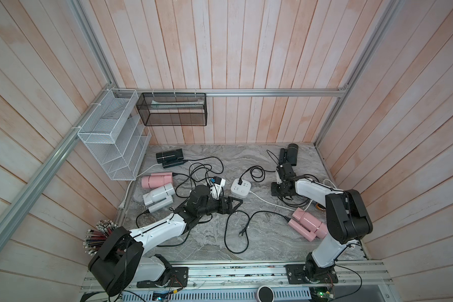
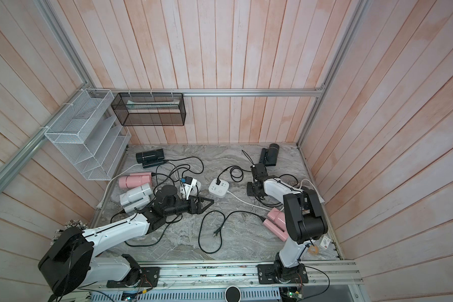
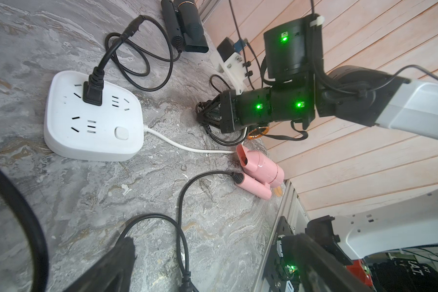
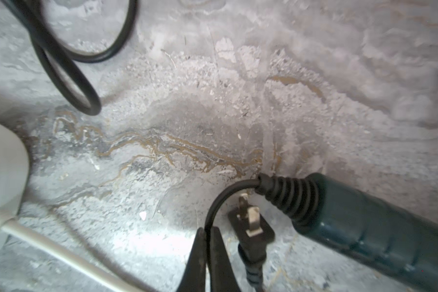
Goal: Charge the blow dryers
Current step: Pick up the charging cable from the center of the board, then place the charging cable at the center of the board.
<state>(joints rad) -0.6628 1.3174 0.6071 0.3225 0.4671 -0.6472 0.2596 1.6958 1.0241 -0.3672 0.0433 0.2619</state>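
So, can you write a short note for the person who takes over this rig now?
Left gripper: open, empty, beside the strip.
Right gripper: shut on the cord of a dark dryer; a loose plug lies beside it.
Done: far black dryer seems plugged in; a black plug sits in the strip.
Left: near pink dryer is unplugged, its free plug on the table. Second black dryer, second pink dryer and grey dryer lie on the robot's left; whether they are plugged in I cannot tell.
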